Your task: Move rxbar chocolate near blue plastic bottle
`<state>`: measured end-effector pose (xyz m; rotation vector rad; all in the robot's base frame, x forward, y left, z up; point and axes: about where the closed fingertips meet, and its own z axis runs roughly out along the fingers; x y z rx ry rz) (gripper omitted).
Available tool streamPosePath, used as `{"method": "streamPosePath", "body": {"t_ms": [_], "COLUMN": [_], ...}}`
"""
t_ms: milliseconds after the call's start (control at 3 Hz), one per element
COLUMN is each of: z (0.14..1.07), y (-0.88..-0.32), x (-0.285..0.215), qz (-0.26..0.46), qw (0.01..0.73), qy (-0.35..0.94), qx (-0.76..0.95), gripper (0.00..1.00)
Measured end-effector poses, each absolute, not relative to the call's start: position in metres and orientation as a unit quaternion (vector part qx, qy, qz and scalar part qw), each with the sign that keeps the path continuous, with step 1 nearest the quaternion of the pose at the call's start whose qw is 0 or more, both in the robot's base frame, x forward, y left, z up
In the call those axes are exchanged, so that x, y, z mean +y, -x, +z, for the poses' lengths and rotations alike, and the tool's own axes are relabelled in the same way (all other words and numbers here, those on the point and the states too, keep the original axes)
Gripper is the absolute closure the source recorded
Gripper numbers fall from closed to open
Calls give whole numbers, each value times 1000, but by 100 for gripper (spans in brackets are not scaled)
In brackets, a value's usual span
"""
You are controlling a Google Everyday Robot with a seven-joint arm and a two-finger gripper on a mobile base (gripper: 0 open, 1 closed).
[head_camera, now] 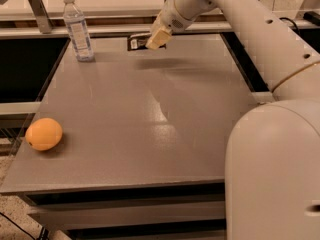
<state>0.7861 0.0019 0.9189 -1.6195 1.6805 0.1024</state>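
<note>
The rxbar chocolate [137,42] is a small black bar with a white label patch, held above the far part of the grey table [150,124]. My gripper [154,39] is shut on its right end, with a tan finger [157,36] in front of it. The bar's shadow lies on the table just below. The blue plastic bottle [77,29] stands upright at the far left corner, clear with a white cap and a pale label. The bar is to the right of the bottle, about a bottle's height away.
A round orange fruit [44,133] lies near the table's left front edge. My white arm [240,19] reaches in from the right, and my body [275,169] fills the lower right. A rail [100,31] runs behind the table.
</note>
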Motion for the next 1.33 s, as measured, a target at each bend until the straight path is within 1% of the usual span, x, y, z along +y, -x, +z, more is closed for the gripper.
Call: {"method": "streamPosePath", "body": {"t_ms": [333,667,1333], "z": [925,929,932], "y": [-801,-812,-811], "x": [18,38,88], "qz": [42,60,117], "qw": [400,413,432], "qy": [633,623,615], "qx": [662,662,650], "gripper": [100,100,100]}}
